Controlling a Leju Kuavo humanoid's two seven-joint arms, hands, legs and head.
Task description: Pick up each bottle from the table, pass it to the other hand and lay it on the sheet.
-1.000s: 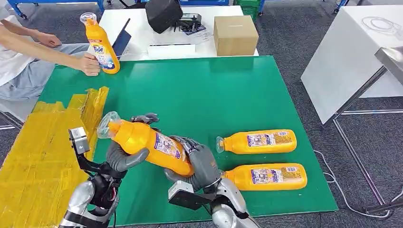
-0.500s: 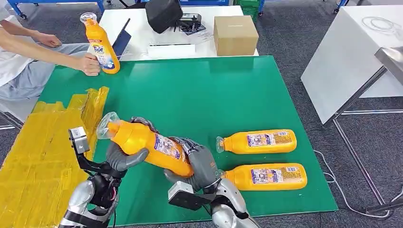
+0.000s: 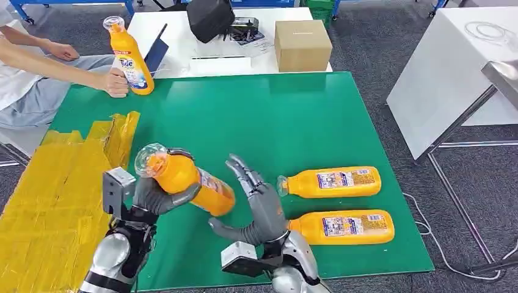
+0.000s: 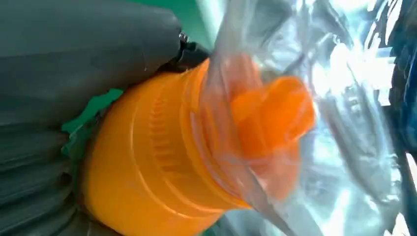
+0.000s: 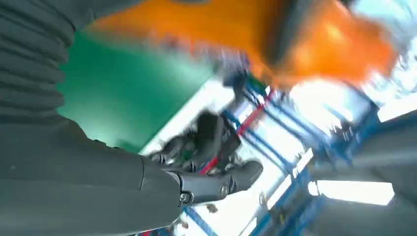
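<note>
Head view, lower left of centre: the left robot hand (image 3: 160,196) is gripping the orange plastic detergent bottle with a clear film-wrapped cap (image 3: 183,177), its fingers wrapped around the upper body just below the neck. The bottle is being held above the green-topped bench (image 3: 256,116), clear of its surface. Its long axis is running diagonally across the frame, cap end toward the upper left, base end toward the lower right. The left wrist view is showing the ribbed orange cap (image 4: 255,123) under the clear film, close against the robot hand.

The right robot hand (image 3: 259,204) is standing just right of the bottle's base, fingers spread and pointing up-frame, holding nothing; whether the palm is touching the base cannot be told.

The wrinkled yellow sheet (image 3: 55,183) is lying at the left of the frame, immediately beside the left robot hand, so the cap end is pointing roughly toward it. Judged from this layout, the transfer appears complete and the lay-down is the step in hand, calling for a leftward carry and a levelling of the axis.

Two more orange bottles (image 3: 333,181) (image 3: 342,226) are lying on the bench at lower right, long axes left-right, caps leftward, nearer the right robot hand.
</note>
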